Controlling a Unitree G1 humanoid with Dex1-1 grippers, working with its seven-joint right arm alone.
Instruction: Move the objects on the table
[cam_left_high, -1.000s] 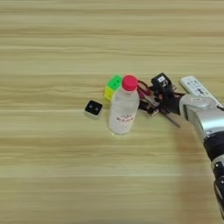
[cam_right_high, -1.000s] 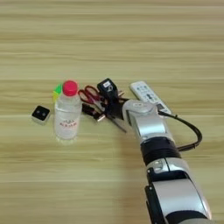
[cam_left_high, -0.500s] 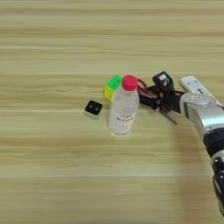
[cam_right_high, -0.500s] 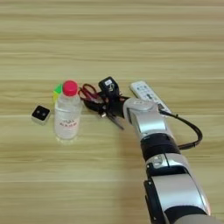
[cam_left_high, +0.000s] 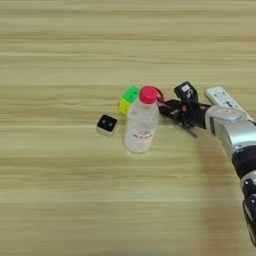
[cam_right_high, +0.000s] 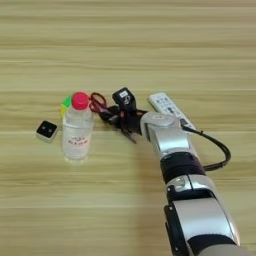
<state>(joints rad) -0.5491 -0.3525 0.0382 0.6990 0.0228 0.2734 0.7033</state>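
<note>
The silver right arm (cam_right_high: 172, 145) reaches in from the bottom right corner of the surface (cam_right_high: 128, 45) and ends in the black claw (cam_right_high: 111, 116), which sits over the red-handled scissors (cam_right_high: 97, 102) just right of the bottle. The dark fingers overlap the scissors' blades and handles so closely that I cannot tell how far apart they stand, nor whether they grip the scissors or only touch them. One black block of the claw, with a small white patch on it, rises above the rest toward the far edge. The clear plastic bottle (cam_left_high: 141, 124) with its red cap (cam_left_high: 148, 94) stands upright near the middle of the surface, its cap just beside the scissors' red loops. Behind the bottle, on its left and toward the far edge, lies the multicoloured puzzle cube (cam_left_high: 128, 98), showing green and yellow faces, partly hidden by the bottle. To the left of the bottle, apart from it, sits the small white box (cam_left_high: 106, 124) with a black top. The white remote (cam_right_high: 167, 106) lies at a slant toward the right edge, just beyond the arm's wrist, with its near end passing behind the arm. A black cable (cam_right_high: 220, 150) loops out from the forearm on its right.
</note>
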